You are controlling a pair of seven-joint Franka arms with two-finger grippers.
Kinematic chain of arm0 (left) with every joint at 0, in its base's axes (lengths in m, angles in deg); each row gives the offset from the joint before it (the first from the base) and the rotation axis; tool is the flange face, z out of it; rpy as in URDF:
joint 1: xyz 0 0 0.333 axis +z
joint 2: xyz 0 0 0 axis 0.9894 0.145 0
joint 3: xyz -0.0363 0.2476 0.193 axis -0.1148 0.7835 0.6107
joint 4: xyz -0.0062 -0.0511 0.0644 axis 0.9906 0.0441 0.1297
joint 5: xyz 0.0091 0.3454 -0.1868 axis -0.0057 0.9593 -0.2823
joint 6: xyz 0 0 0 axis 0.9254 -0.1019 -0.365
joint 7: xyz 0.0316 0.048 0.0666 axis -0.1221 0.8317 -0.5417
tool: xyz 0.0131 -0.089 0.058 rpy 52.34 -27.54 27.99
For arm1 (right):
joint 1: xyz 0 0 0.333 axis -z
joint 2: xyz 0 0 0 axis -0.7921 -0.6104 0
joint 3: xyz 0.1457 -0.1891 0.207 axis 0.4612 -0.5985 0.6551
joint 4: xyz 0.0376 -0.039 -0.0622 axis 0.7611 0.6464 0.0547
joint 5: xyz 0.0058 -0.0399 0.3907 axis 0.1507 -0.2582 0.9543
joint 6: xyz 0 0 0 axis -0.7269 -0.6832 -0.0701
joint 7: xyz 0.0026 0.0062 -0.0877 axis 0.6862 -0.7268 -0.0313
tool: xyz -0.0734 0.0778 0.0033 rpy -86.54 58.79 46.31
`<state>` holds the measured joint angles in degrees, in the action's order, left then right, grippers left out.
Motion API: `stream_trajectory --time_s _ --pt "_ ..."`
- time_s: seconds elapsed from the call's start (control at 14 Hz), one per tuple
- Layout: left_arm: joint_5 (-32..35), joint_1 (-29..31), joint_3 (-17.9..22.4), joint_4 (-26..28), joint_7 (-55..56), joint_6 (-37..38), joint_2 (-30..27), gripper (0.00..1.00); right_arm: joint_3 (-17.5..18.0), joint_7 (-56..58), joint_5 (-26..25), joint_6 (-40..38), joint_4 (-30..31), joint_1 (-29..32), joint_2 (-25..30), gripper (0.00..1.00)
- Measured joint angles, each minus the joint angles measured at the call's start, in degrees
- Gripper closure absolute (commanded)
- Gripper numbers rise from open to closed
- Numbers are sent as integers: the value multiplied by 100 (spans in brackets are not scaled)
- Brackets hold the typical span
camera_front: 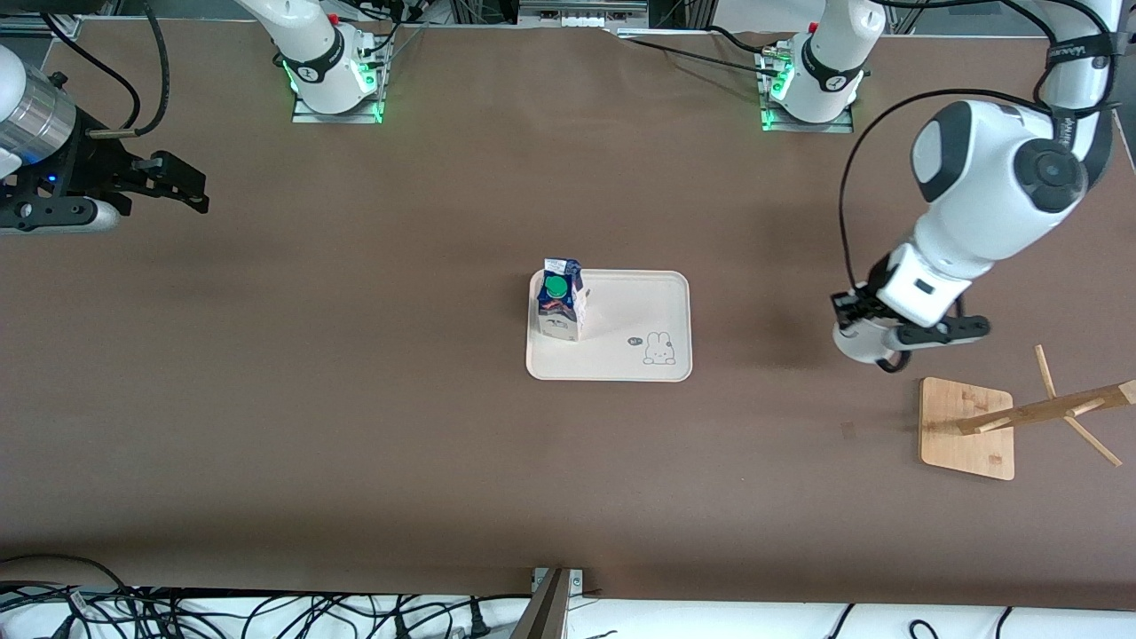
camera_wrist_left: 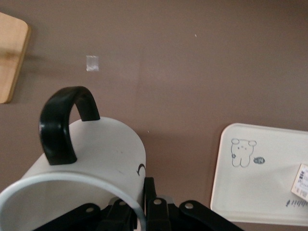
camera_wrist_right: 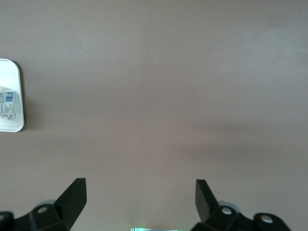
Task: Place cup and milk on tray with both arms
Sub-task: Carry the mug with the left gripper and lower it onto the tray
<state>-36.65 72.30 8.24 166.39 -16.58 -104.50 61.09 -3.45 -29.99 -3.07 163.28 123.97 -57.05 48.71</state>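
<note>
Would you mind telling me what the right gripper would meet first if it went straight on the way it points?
Probably only bare table: the right gripper, jaws open, has nothing ahead, though depth is unclear.

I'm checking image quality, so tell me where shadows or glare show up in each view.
Front view: soft shadow beside the blue-topped milk carton on the cream tray, green glow at the arm bases. Left wrist view: near rim of the white mug is soft. Right wrist view: faint shadow bands on the brown table.
</note>
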Motion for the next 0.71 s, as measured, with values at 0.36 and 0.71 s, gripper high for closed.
stream_trajectory --time_s 0.36,0.71 --pt "0 -146 -604 -263 -14 873 138 100 0 0 0 0 0 0 0 0" --pt "0 -729 -651 -856 -22 1217 680 100 3 0 0 0 -1 0 0 0"
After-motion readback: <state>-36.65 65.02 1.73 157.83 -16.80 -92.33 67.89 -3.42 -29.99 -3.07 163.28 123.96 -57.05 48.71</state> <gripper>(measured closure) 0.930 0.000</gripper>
